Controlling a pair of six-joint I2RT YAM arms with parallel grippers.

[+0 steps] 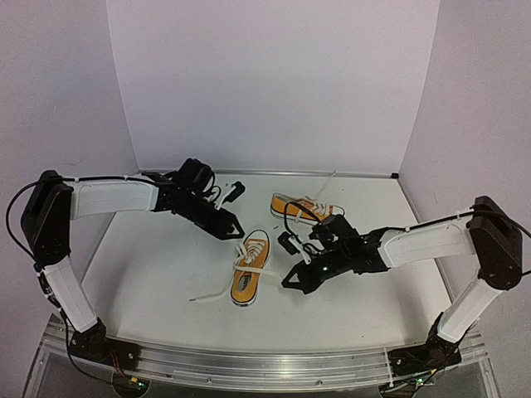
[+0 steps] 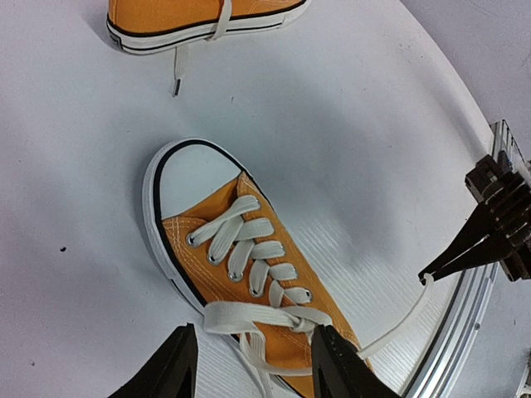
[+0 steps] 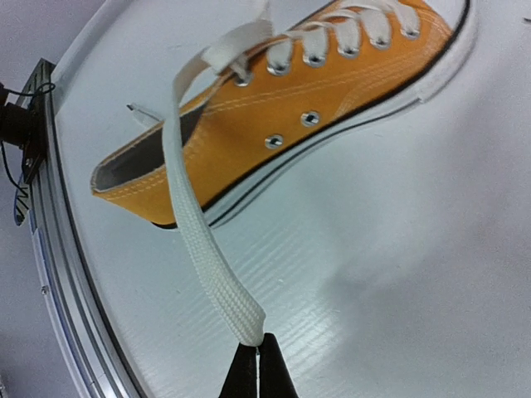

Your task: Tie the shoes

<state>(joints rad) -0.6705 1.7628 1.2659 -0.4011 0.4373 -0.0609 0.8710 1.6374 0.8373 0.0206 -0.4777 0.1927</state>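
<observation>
On a white tabletop [image 1: 149, 274] boxed in by pale walls, the right gripper [image 3: 258, 348] pinches a flat white lace [image 3: 192, 224] by its end, holding it stretched away from the nearer orange-yellow canvas sneaker [image 1: 249, 269], seemingly to cinch the crossing, over which the left gripper [image 2: 255, 348] hangs with fingers spread; the matching second sneaker [image 1: 303, 207] lies just behind.

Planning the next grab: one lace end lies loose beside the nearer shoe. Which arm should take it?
Left, probably. The left gripper stands open over that shoe, on the same side as the loose lace; the right gripper is shut on the other lace.
</observation>
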